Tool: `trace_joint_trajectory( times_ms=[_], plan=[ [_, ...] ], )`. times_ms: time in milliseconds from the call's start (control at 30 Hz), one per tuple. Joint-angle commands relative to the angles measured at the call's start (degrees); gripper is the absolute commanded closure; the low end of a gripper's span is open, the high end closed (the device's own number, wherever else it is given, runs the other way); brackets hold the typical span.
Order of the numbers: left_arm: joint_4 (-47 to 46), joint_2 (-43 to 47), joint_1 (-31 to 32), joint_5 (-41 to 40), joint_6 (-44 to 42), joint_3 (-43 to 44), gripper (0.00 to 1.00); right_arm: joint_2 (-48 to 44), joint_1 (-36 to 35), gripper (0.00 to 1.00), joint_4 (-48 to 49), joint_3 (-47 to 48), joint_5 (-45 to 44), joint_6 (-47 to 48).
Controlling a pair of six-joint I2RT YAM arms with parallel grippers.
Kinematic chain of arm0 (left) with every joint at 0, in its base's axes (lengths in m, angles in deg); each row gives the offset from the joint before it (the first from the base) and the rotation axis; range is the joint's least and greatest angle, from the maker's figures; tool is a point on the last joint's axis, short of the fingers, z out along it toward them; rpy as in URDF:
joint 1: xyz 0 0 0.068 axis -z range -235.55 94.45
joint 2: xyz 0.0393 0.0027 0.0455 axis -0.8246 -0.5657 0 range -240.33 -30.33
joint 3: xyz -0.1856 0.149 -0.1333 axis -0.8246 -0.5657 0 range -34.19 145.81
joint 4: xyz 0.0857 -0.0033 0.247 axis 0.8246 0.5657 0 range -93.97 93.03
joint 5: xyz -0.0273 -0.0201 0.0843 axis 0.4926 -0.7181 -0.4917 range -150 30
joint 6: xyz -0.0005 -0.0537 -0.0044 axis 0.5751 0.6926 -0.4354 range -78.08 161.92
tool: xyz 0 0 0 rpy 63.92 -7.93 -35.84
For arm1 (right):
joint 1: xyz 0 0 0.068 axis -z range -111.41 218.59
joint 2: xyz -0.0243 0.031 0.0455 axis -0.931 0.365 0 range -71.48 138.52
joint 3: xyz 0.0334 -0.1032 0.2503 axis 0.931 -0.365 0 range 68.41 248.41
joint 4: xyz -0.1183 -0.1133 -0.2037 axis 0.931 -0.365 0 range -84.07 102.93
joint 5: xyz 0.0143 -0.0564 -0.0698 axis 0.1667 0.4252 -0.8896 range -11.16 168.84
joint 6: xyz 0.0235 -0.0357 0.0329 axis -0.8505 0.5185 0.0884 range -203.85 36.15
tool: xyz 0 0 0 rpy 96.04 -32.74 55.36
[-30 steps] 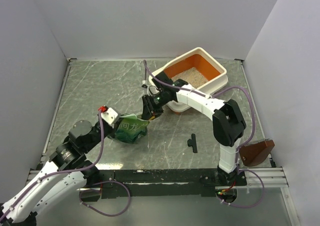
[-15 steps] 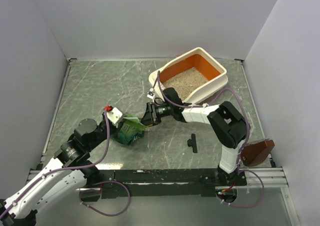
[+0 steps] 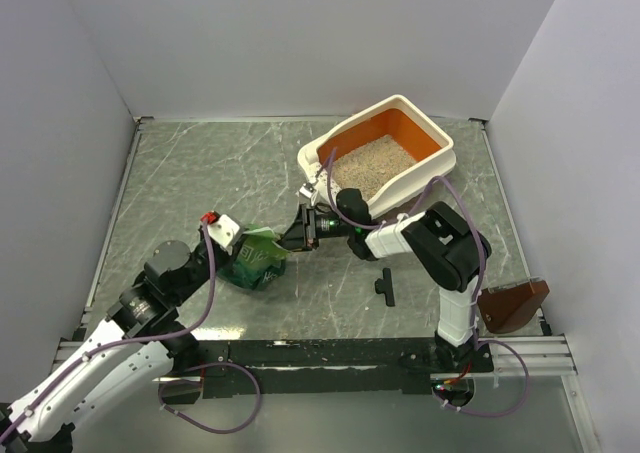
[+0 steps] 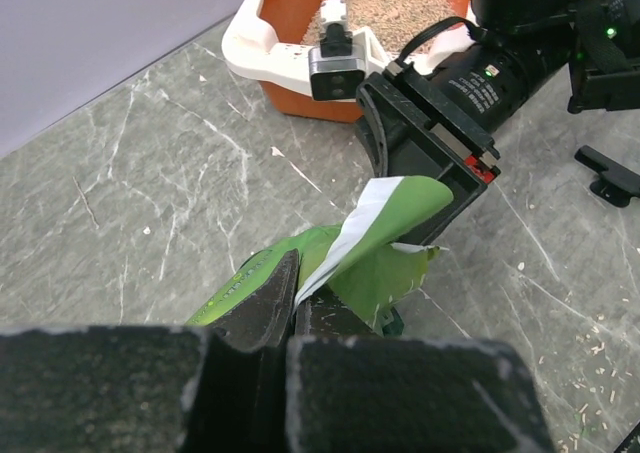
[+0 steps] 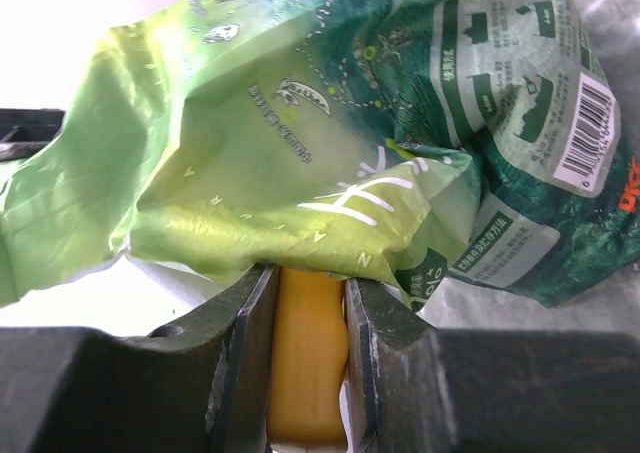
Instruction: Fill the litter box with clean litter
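The large cream-white plastic litter box (image 3: 398, 100), orange inside, sits at the far right of the grey marbled desk (image 3: 190, 173). Fine beige litter (image 3: 365, 165) covers most of its floor, with bare orange showing along the far side. The crinkled green plastic bag (image 3: 258, 261) lies near and left of centre, well apart from the box.

The left end effector (image 4: 297, 298) is clenched on a thin edge at the bag's mouth. The right end effector (image 5: 308, 285) is grasping a yellow-orange plastic scoop (image 5: 310, 373). Only a narrow strip of the scoop shows between the fingers, and it is pressed right up against the bag's folded flap.

The weak spot looks to be the bag's mouth. The left hold is on a mere lip of film, so a push from the scoop could tug it free and let the mouth fold shut, or shove the whole light bag across the desk. The flap draped over the right fingers could snag and block the scoop's way in. A loaded scoop would then have bare desk to cross to the box, and any tilt on the way would scatter litter. A few stray granules (image 4: 565, 365) lie on the desk beside the bag.
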Motion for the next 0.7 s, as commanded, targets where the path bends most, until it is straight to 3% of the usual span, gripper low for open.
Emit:
trace_joint_trajectory(
  times_ms=[0, 367, 667],
  plan=[
    [-8.03, 1.95, -0.06, -1.87, 1.01, 0.67, 0.99, -2.77, 0.22, 1.00, 12.51, -0.89, 0.36, -1.87],
    [-8.47, 2.92, -0.06, -1.09, 1.01, -0.13, 0.99, -9.27, 3.91, 1.00, 23.77, -8.10, 1.68, -8.56],
    [-8.21, 1.87, 0.03, 0.14, 0.92, -0.21, 0.99, -17.26, 6.63, 1.00, 21.15, -13.02, 2.82, -7.86]
  ],
)
